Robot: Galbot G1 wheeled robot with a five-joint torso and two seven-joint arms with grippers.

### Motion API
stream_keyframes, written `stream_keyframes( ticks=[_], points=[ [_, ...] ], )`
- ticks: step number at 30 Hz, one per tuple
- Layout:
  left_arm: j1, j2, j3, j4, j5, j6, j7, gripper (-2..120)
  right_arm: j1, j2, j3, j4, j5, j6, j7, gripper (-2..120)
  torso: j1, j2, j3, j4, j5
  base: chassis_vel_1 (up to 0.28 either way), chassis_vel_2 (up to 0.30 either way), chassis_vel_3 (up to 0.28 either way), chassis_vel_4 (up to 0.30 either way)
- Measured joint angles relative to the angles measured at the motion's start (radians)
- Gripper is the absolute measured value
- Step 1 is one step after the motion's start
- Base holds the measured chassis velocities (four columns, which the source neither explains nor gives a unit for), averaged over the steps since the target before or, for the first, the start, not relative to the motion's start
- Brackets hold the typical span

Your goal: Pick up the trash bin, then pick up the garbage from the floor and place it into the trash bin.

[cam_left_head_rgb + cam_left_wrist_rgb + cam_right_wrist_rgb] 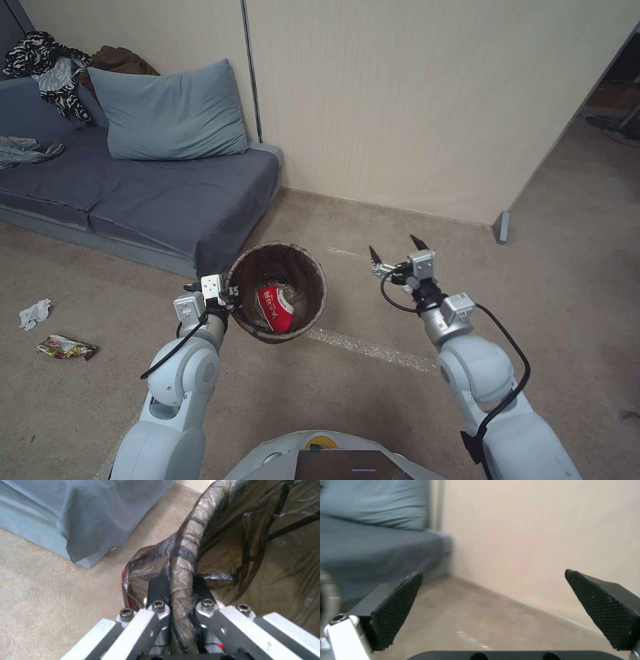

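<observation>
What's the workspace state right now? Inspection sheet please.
Surface: beige carpet floor, a pale streak in front of the robot.
Job's things: trash bin held off the floor, red-and-white cup inside; white tissue and yellow wrapper on the floor.
Clutter: clothes on the sofa.
Grippers: left gripper shut on the bin rim; right gripper open, empty.
Cables: black cable along the right arm.
Surroundings: grey sofa, pillow, wall.

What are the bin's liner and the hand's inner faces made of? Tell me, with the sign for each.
Bin liner: thin brown plastic film, likely; glossy, wrinkled, see-through, pinched by the left hand.
Right hand inner faces: black, matte, cross-hatched, probably rubber; open.
</observation>
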Motion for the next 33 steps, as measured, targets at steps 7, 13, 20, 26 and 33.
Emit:
stream_keyframes(
  ticks=[7, 13, 20, 26, 33],
  points=[
    [0.000, -0.001, -0.001, -0.002, 0.000, 0.000, 0.000, 3, -0.052, 0.046, 0.043, 0.009, -0.041, 0.037, 0.015, 100, 0.000, 0.000, 0.000, -0.0003, 0.0001, 0.000, 0.000, 0.000, 0.000],
    [-0.001, -0.006, -0.001, -0.002, 0.001, 0.000, 0.000, 3, -0.127, 0.094, 0.123, 0.006, -0.059, 0.104, 0.056, 100, 0.000, 0.000, 0.000, -0.0001, 0.0000, 0.000, 0.000, 0.000, 0.000],
    [0.006, -0.011, -0.003, -0.005, 0.004, 0.000, 0.001, 3, -0.134, 0.106, 0.192, -0.067, -0.029, 0.155, 0.065, 100, 0.000, 0.000, 0.000, -0.0001, 0.0003, 0.000, 0.000, 0.000, 0.000],
    [0.004, -0.015, -0.001, -0.003, 0.007, 0.000, 0.001, 3, -0.105, 0.099, 0.250, -0.127, 0.010, 0.167, 0.049, 100, 0.000, 0.000, 0.000, 0.0000, 0.0002, 0.000, 0.000, 0.000, 0.000],
    [0.002, -0.014, 0.000, 0.004, 0.008, 0.000, 0.001, 3, -0.088, 0.092, 0.261, -0.169, 0.018, 0.150, 0.023, 100, 0.000, 0.000, 0.000, -0.0001, 0.0003, 0.000, 0.000, 0.000, 0.000]
  ],
)
